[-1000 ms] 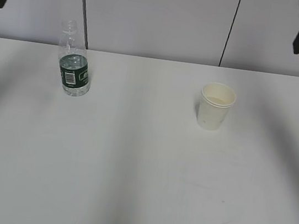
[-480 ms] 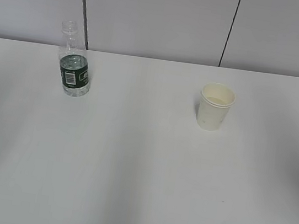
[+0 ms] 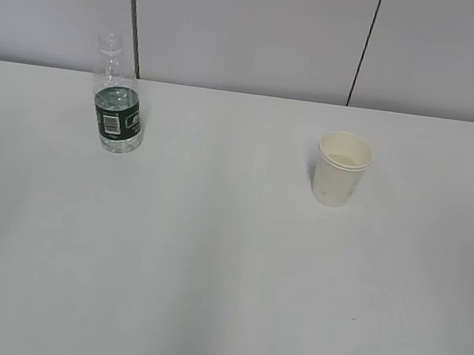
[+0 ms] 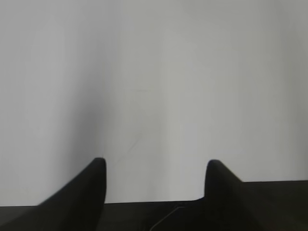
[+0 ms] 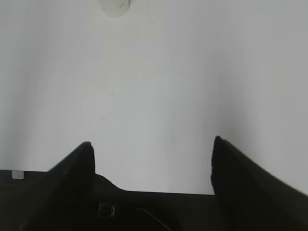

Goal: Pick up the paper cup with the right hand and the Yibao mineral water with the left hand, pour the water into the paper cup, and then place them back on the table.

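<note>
standing apart on the counter (image 3: 223,273), the yibao mineral water (image 3: 118,108) and paper cup (image 3: 341,168) are risking tipping if either released claw, left (image 4: 156,166) or right (image 5: 153,147), is approaching off-centre.

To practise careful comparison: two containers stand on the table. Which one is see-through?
The Yibao mineral water, at the table's back left: clear plastic with a dark green label band. The paper cup is opaque cream-white, shorter.

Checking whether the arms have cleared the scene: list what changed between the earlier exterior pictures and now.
Both arms, a second ago at the top corners, have left the exterior view. Nothing was taken hold of. The Yibao mineral water and paper cup stayed upright in place on the table.
</note>
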